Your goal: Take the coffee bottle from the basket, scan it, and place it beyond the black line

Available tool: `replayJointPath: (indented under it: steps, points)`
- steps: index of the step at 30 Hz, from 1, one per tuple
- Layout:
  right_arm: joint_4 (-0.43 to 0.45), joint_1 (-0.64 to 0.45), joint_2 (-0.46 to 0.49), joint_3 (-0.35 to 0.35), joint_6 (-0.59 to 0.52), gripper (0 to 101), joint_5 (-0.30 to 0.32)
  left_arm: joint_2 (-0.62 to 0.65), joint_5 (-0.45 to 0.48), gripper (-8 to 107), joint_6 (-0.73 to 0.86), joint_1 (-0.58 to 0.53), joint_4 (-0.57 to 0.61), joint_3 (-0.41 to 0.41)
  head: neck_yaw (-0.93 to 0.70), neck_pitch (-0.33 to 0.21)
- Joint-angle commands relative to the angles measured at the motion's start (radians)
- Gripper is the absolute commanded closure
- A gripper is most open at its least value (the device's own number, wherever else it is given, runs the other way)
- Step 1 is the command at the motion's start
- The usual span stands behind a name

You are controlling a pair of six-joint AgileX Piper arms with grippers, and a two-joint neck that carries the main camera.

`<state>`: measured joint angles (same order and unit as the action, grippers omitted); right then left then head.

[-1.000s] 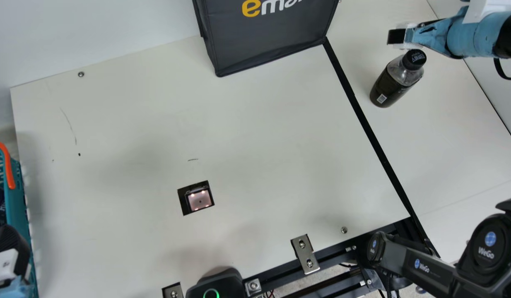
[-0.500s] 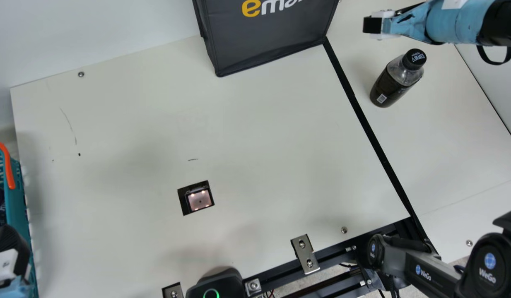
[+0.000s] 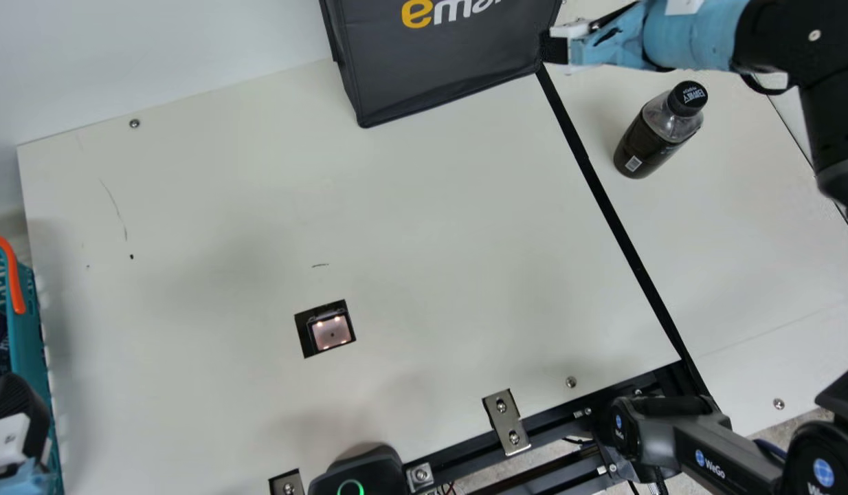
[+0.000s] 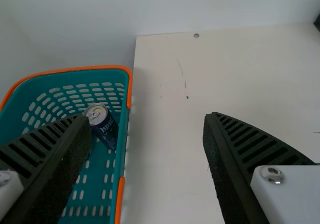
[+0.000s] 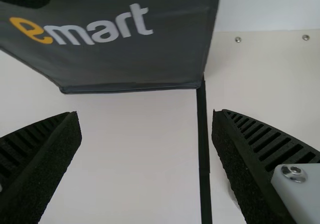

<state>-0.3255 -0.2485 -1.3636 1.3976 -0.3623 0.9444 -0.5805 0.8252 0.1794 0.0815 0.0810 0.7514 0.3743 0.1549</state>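
Now the coffee bottle (image 3: 661, 130) is in the same place as one second ago, on the far side of the black line (image 3: 620, 230), and it seems to stand upright. What has changed is the right gripper (image 3: 553, 49): it was close by the bottle cap, and it has moved away, across to the corner of the grey bag (image 3: 444, 62). Its fingers are wide apart in the right wrist view, with nothing held. For your task, I judge this means the placing is done and the arm is retreating; whether the scan succeeded, you cannot know from these pictures.

Farther out, the scanner window (image 3: 330, 331) is lit in the table (image 3: 225, 192). The left gripper (image 4: 147, 118) is by the basket (image 4: 75, 70), also open and without any object; inside the basket is a dark can (image 4: 106, 131).

The bag stands in the way of the right gripper; if they touch, you cannot tell. Please guide this arm back high, because a low return could knock over the bottle.
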Motion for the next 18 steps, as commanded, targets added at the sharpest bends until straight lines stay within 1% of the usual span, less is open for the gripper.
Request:
replayJointPath:
  steps: [1, 12, 18]
  points:
    - [0.021, 0.034, 0.003, 0.002, 0.030, 10, -0.007, 0.000, 0.000, 9, 0.000, 0.000, 0.000, 0.000, 0.002, -0.017]
    - [0.120, 0.165, 0.016, 0.008, 0.172, 10, -0.025, 0.000, 0.000, 9, 0.000, 0.000, 0.000, 0.000, 0.002, -0.017]
    - [0.157, 0.212, 0.028, 0.009, 0.220, 10, -0.027, 0.000, 0.000, 9, 0.000, 0.000, 0.000, 0.000, 0.002, -0.017]
